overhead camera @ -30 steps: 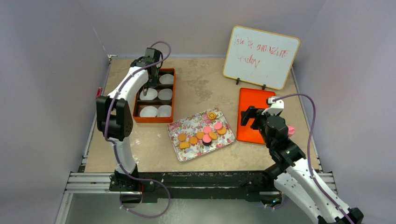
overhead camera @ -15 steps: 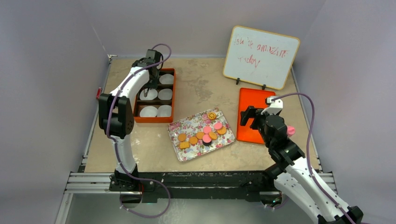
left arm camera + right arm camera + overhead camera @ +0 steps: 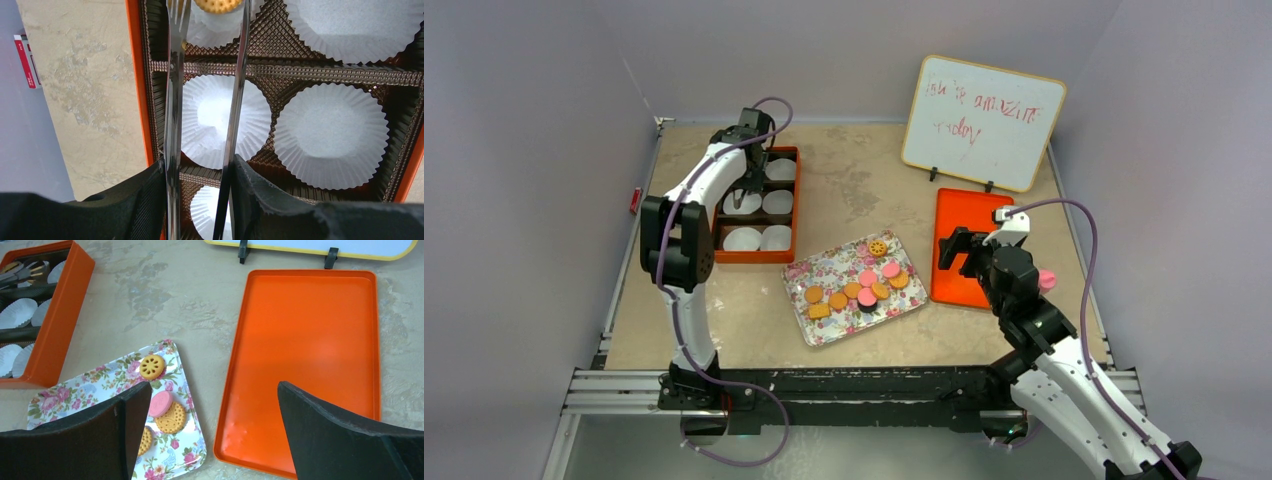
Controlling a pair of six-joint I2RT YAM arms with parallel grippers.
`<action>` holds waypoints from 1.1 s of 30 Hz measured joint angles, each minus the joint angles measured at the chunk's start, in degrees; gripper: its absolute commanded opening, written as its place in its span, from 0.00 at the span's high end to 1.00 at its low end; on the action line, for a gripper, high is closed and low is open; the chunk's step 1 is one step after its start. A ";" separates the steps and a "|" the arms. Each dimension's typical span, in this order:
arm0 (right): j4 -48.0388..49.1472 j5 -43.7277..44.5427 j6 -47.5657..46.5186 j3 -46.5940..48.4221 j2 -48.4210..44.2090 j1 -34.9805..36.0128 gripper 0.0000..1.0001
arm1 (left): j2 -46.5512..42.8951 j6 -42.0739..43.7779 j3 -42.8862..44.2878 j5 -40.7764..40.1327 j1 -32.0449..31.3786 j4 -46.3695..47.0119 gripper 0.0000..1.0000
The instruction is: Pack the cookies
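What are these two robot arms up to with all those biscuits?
They are packing cookies from a flowered tray into an orange box lined with white paper cups. The left hand, holding tongs, has a tan cookie at their tips over one cup. The right hand waits open beside an orange lid.

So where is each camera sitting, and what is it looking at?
Top camera: high behind the arms, looking down at the table; both arms show.
Left wrist camera: on the left arm, looking down into the orange box of paper cups; its black jaws show, holding thin metal tongs.
Right wrist camera: on the right arm, facing the orange lid and floral tray; its black jaws show.
Shared: the box shows in all three views.
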 measured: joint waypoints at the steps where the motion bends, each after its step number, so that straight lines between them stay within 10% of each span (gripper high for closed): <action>1: 0.00 0.02 0.00 0.00 -0.02 0.00 0.01 | 0.00 0.00 0.07 0.00 0.02 -0.02 0.55; 33: -0.83 0.59 -0.04 0.00 -1.22 0.00 0.01 | -13.31 -0.52 -1.79 0.24 -7.06 -2.75 0.57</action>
